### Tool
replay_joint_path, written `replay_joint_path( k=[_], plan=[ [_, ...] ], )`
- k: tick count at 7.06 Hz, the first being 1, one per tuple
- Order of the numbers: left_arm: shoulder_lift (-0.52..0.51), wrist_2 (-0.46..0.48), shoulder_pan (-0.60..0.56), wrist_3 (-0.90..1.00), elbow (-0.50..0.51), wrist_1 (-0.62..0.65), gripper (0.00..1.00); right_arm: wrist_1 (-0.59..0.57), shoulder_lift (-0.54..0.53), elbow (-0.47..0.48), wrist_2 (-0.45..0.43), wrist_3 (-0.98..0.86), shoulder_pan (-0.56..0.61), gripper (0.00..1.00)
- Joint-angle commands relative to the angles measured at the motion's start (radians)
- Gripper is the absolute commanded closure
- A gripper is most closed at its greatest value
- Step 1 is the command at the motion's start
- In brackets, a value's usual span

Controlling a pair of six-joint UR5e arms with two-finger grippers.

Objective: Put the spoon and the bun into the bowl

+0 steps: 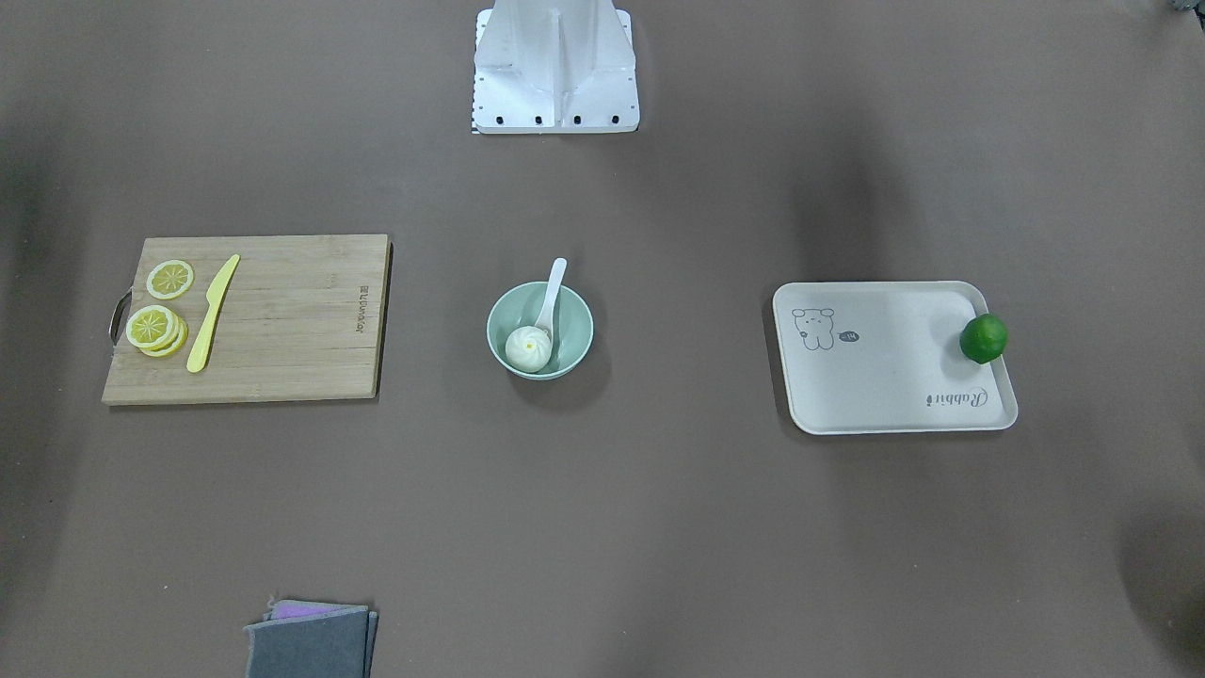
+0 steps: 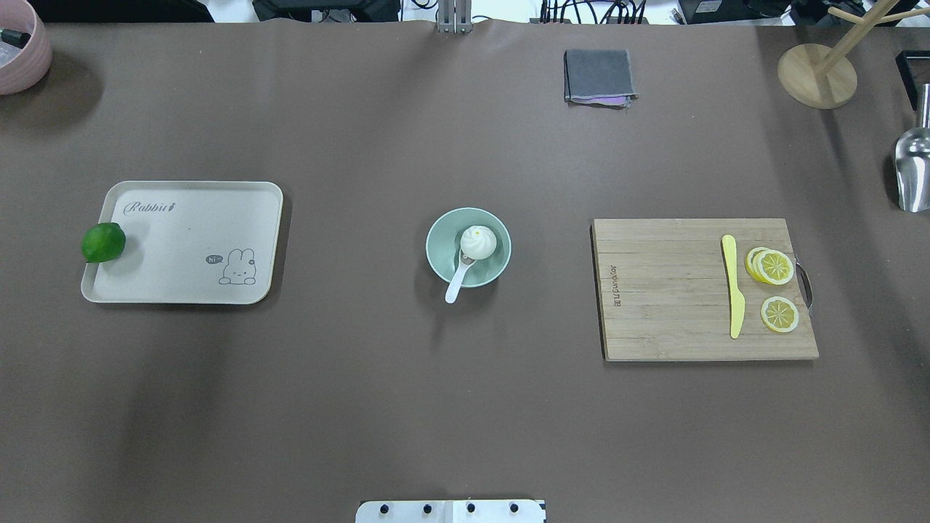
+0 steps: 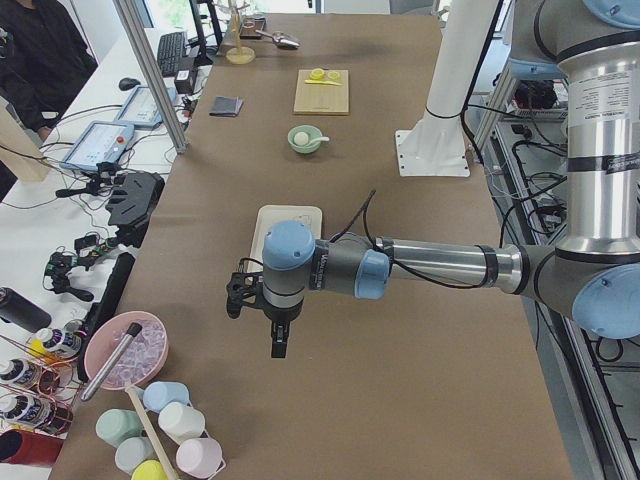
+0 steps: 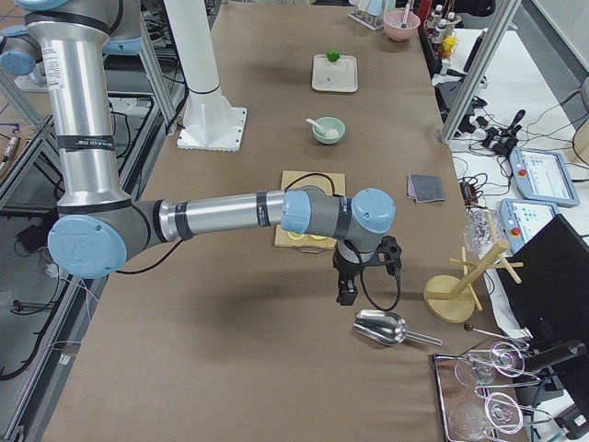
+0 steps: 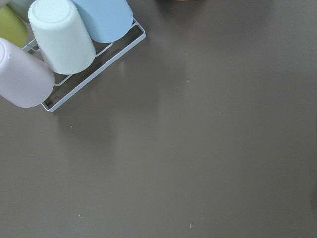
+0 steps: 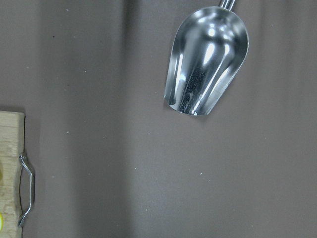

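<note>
Bun (image 1: 528, 347), round and pleated, sits inside smooth mint bowl (image 1: 576, 315); glossy white spoon (image 1: 551, 292) has scoop in, handle over rim. Overhead: bowl mid-desk (image 2: 465, 407). Side views: left claw (image 3: 279, 342) and right claw (image 4: 347, 294) hang above desk ends; whether open or closed, cannot tell.

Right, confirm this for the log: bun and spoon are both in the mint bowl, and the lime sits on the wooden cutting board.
Wrong on the lime. The bun and spoon are in the bowl, but the lime sits at the edge of the beige tray, not on the cutting board, which holds the yellow knife and lemon slices. The overhead view shows it.
</note>
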Motion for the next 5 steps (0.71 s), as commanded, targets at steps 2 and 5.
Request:
replay_joint_path(
  k=[2,5],
  plan=[
    [-0.002,-0.001,0.0,-0.001,-0.004,-0.001,0.02,0.001,-0.007,-0.01,-0.002,0.001,0.0,0.0],
    [0.0,-0.001,0.0,-0.001,-0.007,-0.006,0.02,0.013,-0.033,-0.012,-0.002,0.001,0.0,0.0]
  ],
)
